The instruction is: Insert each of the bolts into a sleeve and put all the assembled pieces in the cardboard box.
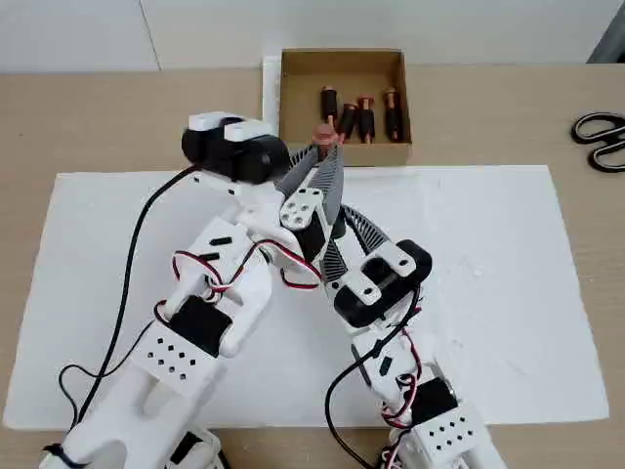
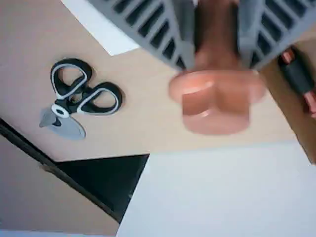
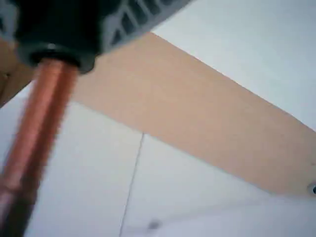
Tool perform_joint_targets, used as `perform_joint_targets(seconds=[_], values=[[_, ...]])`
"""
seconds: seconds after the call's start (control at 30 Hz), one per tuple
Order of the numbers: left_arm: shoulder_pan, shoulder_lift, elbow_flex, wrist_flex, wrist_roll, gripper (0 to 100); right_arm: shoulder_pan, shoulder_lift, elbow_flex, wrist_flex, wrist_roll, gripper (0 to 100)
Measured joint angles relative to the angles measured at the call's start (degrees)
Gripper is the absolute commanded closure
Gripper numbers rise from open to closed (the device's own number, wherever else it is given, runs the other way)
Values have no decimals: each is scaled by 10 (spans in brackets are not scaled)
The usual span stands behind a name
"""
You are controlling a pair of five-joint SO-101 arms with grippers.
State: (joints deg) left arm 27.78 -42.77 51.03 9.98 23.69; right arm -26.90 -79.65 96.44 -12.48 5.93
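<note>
While L gripper [image 1: 327, 149] clamps bolt [image 2: 216, 98] head-out, R gripper [image 3: 74, 19] holds sleeve [image 3: 52, 47].

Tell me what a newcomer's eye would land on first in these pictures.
The left gripper and right gripper are close together over the white sheet, just in front of the cardboard box. The left pinches a copper-coloured bolt behind its head. The right holds a black sleeve with the shaft poking out. Four assembled pieces lie in the box.
</note>
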Motion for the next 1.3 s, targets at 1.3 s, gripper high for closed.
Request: perform_joint_targets(seconds=[1.3], values=[[18,-3,47,46,5,994,3,1,0,5,-32,995]])
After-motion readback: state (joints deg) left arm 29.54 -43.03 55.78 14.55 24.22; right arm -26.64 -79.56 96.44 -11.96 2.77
